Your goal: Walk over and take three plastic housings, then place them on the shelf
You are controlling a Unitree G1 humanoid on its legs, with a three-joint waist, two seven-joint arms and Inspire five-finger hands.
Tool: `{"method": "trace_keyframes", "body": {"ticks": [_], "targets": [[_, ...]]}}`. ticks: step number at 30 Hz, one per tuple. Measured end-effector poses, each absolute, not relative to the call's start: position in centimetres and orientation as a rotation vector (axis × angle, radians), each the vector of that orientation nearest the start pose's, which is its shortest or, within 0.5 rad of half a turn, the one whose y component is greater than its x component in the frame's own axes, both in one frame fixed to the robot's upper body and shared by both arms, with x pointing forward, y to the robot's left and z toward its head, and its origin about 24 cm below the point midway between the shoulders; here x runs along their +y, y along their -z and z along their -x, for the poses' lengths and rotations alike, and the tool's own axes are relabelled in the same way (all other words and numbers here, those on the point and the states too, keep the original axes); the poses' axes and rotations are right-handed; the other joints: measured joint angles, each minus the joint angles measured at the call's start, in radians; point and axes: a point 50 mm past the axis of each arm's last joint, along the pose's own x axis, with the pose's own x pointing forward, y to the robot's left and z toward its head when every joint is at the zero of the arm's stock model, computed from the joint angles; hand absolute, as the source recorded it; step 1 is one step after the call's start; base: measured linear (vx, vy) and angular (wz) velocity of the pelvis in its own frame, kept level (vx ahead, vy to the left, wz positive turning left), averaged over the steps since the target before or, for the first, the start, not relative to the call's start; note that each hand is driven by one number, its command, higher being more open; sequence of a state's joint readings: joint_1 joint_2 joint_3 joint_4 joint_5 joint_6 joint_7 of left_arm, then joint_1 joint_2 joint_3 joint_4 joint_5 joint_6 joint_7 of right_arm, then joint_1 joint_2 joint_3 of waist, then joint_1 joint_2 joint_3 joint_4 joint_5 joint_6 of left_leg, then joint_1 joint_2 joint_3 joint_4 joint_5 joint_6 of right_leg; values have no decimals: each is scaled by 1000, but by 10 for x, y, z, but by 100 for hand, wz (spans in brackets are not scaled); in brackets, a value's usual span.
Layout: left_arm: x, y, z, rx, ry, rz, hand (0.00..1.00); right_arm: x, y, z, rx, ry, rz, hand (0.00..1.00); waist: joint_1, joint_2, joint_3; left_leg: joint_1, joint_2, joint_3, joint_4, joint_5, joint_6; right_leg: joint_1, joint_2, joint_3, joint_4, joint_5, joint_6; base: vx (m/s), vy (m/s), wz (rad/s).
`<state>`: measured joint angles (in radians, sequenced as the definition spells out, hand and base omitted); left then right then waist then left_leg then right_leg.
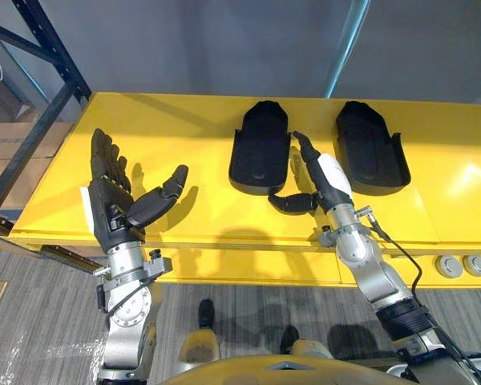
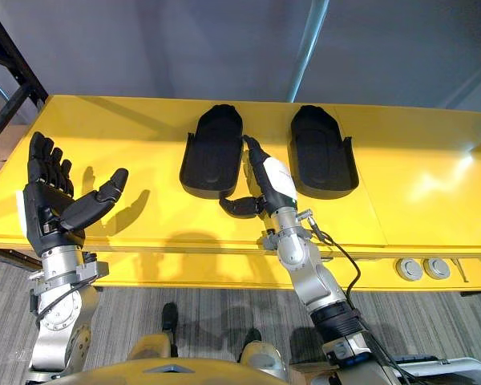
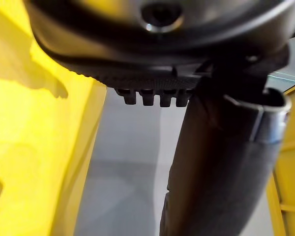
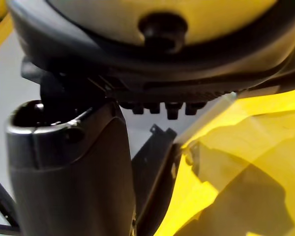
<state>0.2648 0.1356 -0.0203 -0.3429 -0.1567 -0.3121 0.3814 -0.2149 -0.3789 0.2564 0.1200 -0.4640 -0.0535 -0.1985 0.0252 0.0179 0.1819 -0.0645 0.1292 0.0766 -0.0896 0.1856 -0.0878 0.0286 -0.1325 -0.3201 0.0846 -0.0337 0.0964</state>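
Two black plastic housings lie side by side on the yellow shelf top (image 1: 168, 120), one in the middle (image 1: 260, 149) and one to its right (image 1: 370, 147). My right hand (image 1: 330, 180) stands edge-on in the gap between them, open, fingers straight and pointing to the back. Its thumb reaches left along the front edge of the middle housing. In the right wrist view a black housing (image 4: 152, 162) shows just past the thumb. Over the left part of the shelf top my left hand (image 1: 112, 200) is raised with fingers spread, open and holding nothing.
A dark rack upright (image 1: 44, 72) and cardboard boxes (image 1: 16, 140) stand at the far left. A grey wall with a slanted pole (image 1: 349, 40) rises behind the shelf top. Two round fittings (image 1: 449, 266) sit under its front edge at the right. Grey carpet (image 1: 32, 321) lies below.
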Motion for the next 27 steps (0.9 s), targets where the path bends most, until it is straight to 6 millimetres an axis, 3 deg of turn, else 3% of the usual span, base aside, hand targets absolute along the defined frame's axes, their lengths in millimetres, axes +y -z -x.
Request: {"method": "trace_keyframes", "body": {"ticks": [13,15,18,22,27], "targets": [[189,-93,-193,-379,-278,101,100,-168,-86,-295,-312,-95,912,100,2,5,4,-6,-7,-10,0,6,6,4,-4,-6,-3,5,0,8,-19,2],[189,-93,-193,-378,-266,94,100,-175,-91,-285,-334,-108,900,100,6,5,4,-5,-8,-9,0,4,4,7,-4,-6,-8,5,0,0,0,0],[194,-90,-189,-363,-278,86,100,-185,-109,-251,-461,-130,818,100,-2,5,4,2,-9,3,0,-3,2,13,-4,2,-16,10,7,27,-14,-8],[194,-90,-189,-360,-257,102,100,-199,-133,-234,-573,-64,791,100,-16,5,3,19,-7,23,0,-10,-1,17,-4,20,-17,10,7,5,-11,-14],[193,-92,-190,-371,-236,114,100,-212,-145,-221,-624,63,718,100,-32,6,-20,24,-4,38,0,-24,3,22,-2,29,-36,14,12,9,-17,-9]]}}
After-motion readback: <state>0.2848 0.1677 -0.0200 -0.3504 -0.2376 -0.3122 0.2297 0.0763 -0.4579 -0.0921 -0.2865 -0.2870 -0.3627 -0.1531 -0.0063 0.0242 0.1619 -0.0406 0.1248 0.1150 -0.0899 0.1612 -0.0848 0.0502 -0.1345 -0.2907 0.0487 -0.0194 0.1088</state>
